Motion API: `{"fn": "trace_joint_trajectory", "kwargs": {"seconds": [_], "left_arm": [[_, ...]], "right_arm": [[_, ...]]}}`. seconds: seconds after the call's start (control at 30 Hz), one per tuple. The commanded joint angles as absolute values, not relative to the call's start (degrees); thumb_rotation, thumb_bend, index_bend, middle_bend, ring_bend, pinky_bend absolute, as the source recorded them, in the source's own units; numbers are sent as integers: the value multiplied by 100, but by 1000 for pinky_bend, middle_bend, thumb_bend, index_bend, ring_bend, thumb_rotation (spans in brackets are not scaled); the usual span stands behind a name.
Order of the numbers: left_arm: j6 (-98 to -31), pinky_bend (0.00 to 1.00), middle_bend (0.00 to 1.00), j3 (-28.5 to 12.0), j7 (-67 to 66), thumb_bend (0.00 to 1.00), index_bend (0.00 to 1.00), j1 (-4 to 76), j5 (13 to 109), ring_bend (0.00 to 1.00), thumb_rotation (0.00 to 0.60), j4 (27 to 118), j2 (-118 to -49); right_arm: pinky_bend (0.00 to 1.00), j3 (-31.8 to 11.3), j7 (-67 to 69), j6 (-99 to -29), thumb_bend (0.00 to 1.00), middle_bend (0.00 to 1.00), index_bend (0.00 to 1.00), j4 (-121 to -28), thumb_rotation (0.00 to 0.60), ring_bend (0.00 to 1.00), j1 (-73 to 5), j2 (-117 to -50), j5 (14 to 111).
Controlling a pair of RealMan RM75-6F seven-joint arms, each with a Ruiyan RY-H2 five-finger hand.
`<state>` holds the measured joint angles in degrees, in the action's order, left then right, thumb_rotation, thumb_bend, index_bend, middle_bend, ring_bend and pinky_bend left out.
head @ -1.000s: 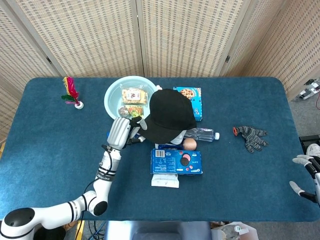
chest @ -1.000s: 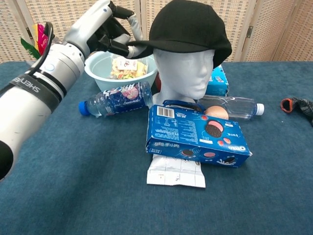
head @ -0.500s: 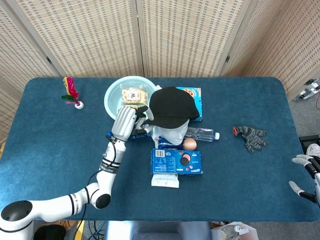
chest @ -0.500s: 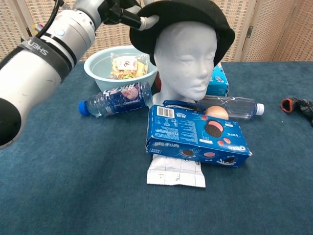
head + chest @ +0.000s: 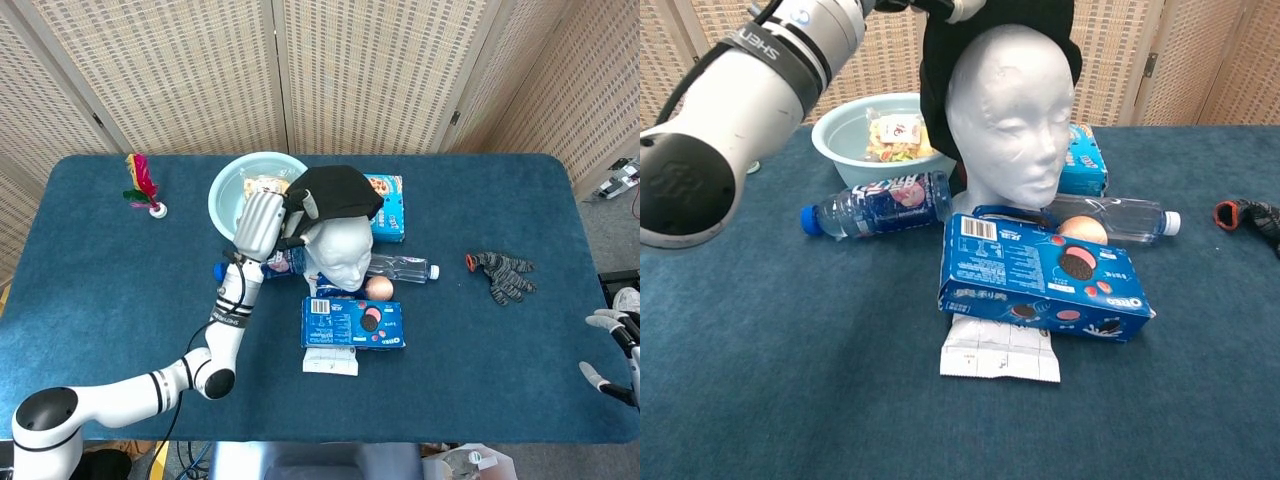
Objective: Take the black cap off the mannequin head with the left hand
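Two hands belong to us, and we start with what lies nearest on the blue surface [image 5: 760, 400]. Closest in the chest view is a small white packet [image 5: 1000, 352], touching the front edge of a blue cookie box [image 5: 1040, 278] that lies flat just behind it. Off at the near right corner in the head view, our right hand [image 5: 615, 350] sits at the edge of the surface with its fingers [image 5: 603, 318] spread and nothing in them.

Behind the cookie box stands the white mannequin head [image 5: 1010, 110], face toward us. Beside its base on the right lie a peach-coloured ball [image 5: 1080, 229] and a clear water bottle [image 5: 1120, 215] on its side; on the left lies a bottle with a blue cap [image 5: 875, 203], also on its side. Well to the right is a dark work glove [image 5: 502, 274].

Our left hand [image 5: 262, 222] is raised beside the mannequin head, its fingers [image 5: 296, 199] pinching the brim of the black cap [image 5: 336, 191]. That cap is tipped up and back, clear of the face and forehead, hanging behind the crown; we cannot tell whether it touches the back of the head.

Farther back are a light blue bowl [image 5: 226, 185] holding snack packets, another blue box [image 5: 388, 205] behind the mannequin head, and a feathered shuttlecock [image 5: 142, 186] far left.
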<state>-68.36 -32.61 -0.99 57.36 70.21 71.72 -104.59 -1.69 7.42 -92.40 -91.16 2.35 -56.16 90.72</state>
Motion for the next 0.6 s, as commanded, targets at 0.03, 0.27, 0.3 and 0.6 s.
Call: {"fn": "trace_joint_trajectory", "kwargs": {"seconds": [0.03, 0.27, 0.3, 0.6], "left_arm": [[-6872, 1000, 951, -3336, -149, 296, 621, 5819, 6987, 1000, 600, 7091, -10429], [-6945, 1000, 951, -3556, -241, 295, 615, 6022, 6803, 1000, 600, 6783, -10338], [-6969, 1000, 951, -3577, -245, 295, 613, 6051, 6779, 1000, 600, 6727, -10338], [-7363, 1000, 951, -3610, -237, 295, 607, 6015, 6785, 1000, 600, 6369, -10171]], "right_arm": [[322, -169, 754, -9241, 197, 293, 325, -9108, 600, 230, 239, -5619, 9065], [322, -168, 790, -9237, 197, 294, 325, -9068, 600, 230, 241, -5634, 9057], [322, -169, 793, -9242, 197, 294, 325, -9067, 600, 230, 241, -5635, 9062], [322, -158, 859, -9278, 197, 296, 325, -9025, 600, 230, 270, -5630, 9068]]}}
